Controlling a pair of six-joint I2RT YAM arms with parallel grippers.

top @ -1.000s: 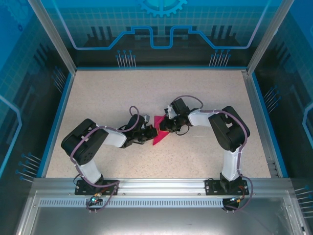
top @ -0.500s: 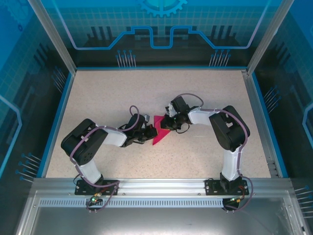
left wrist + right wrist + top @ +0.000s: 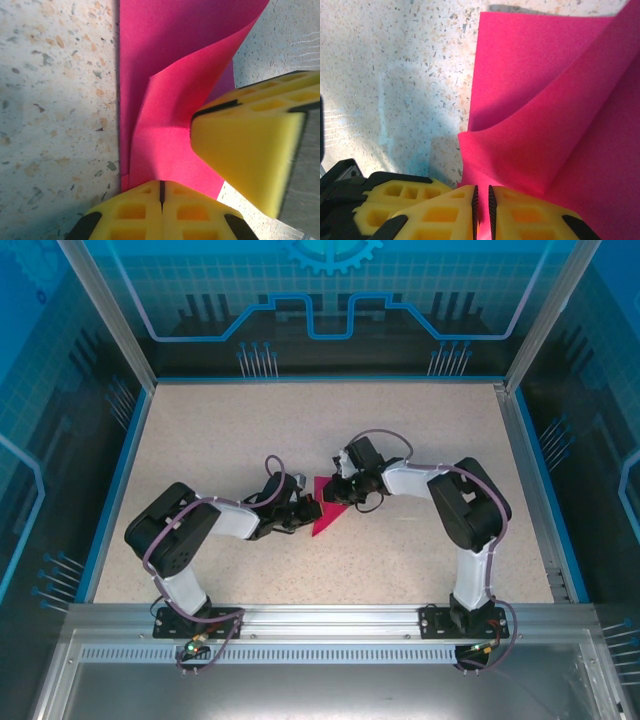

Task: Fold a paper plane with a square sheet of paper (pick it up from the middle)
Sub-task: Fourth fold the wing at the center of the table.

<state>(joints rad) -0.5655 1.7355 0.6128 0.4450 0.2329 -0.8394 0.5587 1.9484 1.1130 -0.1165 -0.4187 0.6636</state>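
Looking down from above, the pink paper is too small to make out its creases. Its far end is tucked under the right pincer, and its left edge under the left pincer. In the left wrist view the sheet is cut off at the top, and the big yellow finger is blurred and clipped at the right. In the right wrist view the pink paper shows between the parted pads.

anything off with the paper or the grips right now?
Nothing damaged. The pink sheet is mid-fold: one flap bows up off the table instead of lying flat, the right gripper part open beside it. The left gripper, shut, sits at the sheet's edge. No tears visible.
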